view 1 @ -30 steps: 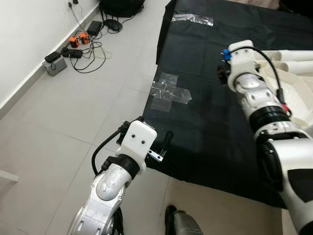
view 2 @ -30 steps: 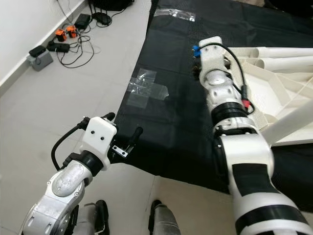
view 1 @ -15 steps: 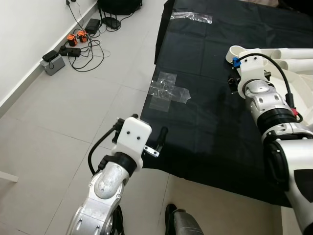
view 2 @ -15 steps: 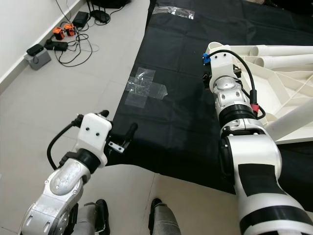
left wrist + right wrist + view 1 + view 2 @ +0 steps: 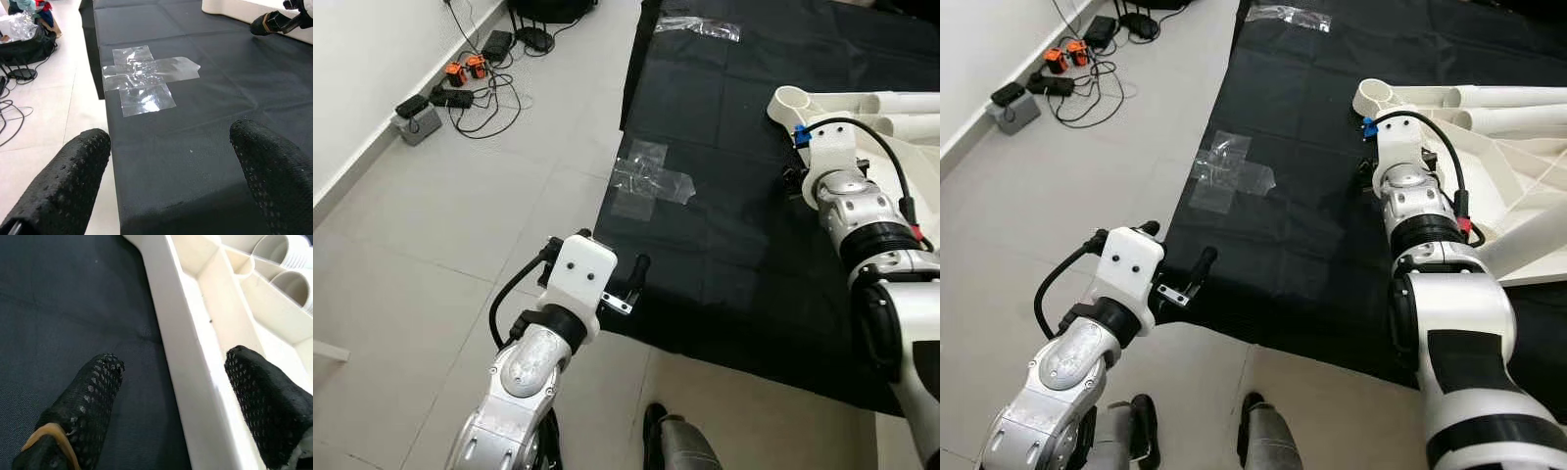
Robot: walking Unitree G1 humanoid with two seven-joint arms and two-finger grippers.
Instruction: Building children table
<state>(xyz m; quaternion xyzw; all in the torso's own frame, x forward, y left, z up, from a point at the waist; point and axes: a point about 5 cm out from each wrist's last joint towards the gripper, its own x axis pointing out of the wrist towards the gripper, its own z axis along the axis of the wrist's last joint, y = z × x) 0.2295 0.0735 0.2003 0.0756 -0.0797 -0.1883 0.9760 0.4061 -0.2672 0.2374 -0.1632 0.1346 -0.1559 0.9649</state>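
Head stereo downward; wrists close along fingers (image 5: 73, 181)

Pale tiled floor (image 5: 460, 206); white wall (image 5: 352, 69) at left; cables, chargers (image 5: 460, 88) along skirting.

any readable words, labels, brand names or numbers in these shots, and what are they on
No readable text in any view.
White plastic table top, upside down on the black sheet over the work table: plain, no markings visible.
Clear tape patch on the sheet: blank.
Grey box and orange chargers by the wall: too small to read.
White housing of the left gripper: two small dark dots, no lettering.
Right gripper, straddling the table rim: bare black fingers.
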